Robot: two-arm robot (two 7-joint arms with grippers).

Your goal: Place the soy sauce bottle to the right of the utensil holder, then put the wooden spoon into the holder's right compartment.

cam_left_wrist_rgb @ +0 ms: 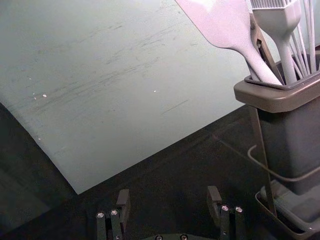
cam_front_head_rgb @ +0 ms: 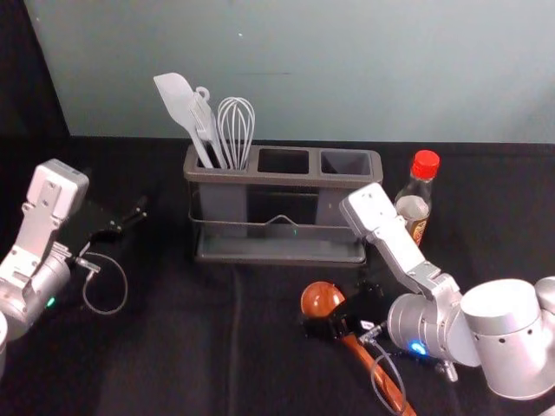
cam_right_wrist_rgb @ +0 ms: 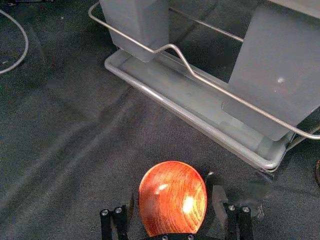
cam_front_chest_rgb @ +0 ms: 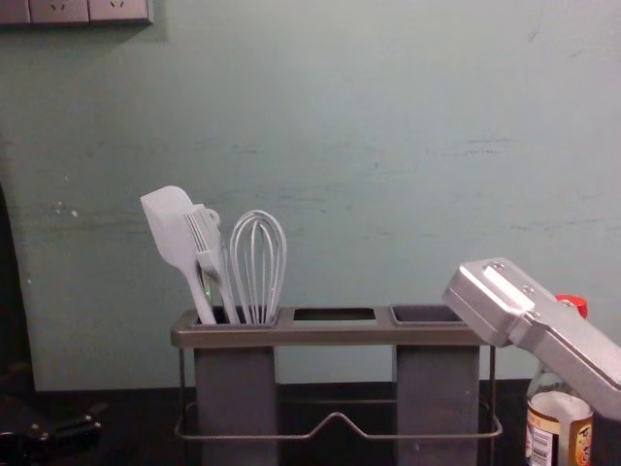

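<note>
Before the boxy grey plastic holder (cam_front_head_rgb: 260,178), the wide-open, empty right hand (cam_right_wrist_rgb: 174,197) straddles the round-bowled reddish wooden spoon (cam_front_head_rgb: 321,298) and, closing off-centre, could roll it; the slim red-capped glass bottle (cam_front_head_rgb: 414,208) stands right, the open left hand (cam_left_wrist_rgb: 169,192) left.

Wooden spoon (cam_front_head_rgb: 322,299) cut off in head view, soy sauce bottle (cam_front_chest_rgb: 555,406) in chest view, label (cam_front_chest_rgb: 580,442) print unreadable

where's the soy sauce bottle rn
The soy sauce bottle stands just right of the utensil holder in the head view; in the chest view it is at the lower right, partly behind the right arm.
</note>
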